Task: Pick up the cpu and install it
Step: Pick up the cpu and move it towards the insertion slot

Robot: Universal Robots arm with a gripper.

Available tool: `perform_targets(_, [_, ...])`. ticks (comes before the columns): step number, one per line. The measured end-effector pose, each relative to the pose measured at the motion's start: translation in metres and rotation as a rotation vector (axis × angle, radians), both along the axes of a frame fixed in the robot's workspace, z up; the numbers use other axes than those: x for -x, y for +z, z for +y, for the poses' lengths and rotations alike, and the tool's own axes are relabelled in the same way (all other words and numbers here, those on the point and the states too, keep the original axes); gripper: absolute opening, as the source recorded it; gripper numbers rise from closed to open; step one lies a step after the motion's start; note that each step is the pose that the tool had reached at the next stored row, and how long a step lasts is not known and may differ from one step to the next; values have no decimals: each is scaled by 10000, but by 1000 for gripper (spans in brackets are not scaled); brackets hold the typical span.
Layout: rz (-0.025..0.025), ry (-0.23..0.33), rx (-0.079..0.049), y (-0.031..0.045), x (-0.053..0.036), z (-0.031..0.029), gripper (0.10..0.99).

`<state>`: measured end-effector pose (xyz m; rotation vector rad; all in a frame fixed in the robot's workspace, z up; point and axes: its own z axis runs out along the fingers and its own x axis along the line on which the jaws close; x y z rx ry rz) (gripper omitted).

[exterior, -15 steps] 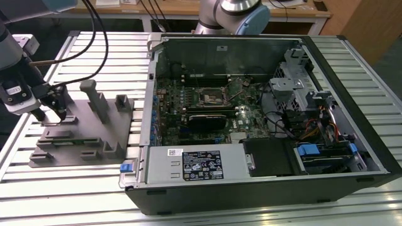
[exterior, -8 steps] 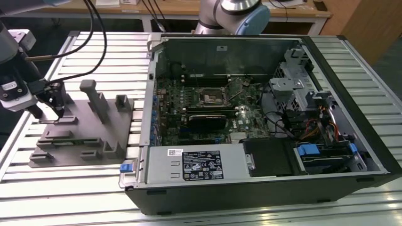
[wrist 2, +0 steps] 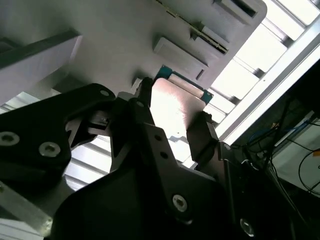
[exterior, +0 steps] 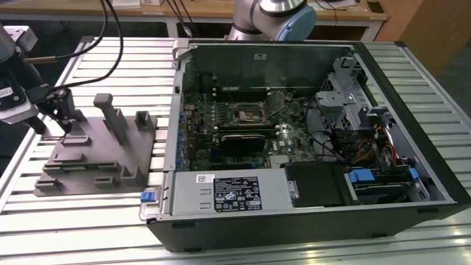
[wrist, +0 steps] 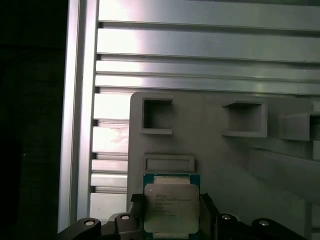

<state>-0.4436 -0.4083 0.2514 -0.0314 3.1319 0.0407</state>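
Closest in, the black two-fingered hand (wrist 2: pixel 174 105) is closed on the cpu (wrist: pixel 171 206), a small flat square chip with a pale silver metal lid and a green rim. In both wrist views its dark fingers (wrist: pixel 136 212) sit against two opposite edges of the chip with no gap showing, so I judge it gripped. Whether it is clear of its seat I cannot tell.

By its look the chip will handle as light, thin and stiff. The metal lid is probably slick, and the underside is likely delicate. The green rim's opposite edges seem the right place to hold, with the chip kept level and squeezed only gently.

Chip and hand are low over the grey moulded plastic tray (wrist: pixel 225 165) with upright blocks and square pockets, at the exterior view's left, about mid-height. The tray lies on the ribbed aluminium bench (exterior: pixel 110 61).

Farther off, across the centre and the exterior view's right, the large black computer case (exterior: pixel 309 229) lies on its side with the panel off. On its green motherboard (exterior: pixel 213 118) a square metal-framed socket (exterior: pixel 246 114) sits just above centre, well apart from the hand. At the top edge, the grey and blue arm (exterior: pixel 276 14) rises behind the case.
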Motion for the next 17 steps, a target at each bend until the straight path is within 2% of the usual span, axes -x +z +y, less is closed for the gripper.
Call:
perform_targets(4, [0, 0, 0, 114, 0, 0, 533])
perform_targets(7, [-1, 0, -1, 170, 0, 0, 533])
perform_targets(8, [-1, 0, -1, 249, 0, 0, 533])
perform_targets(17, [-1, 1, -1, 368, 0, 0, 533])
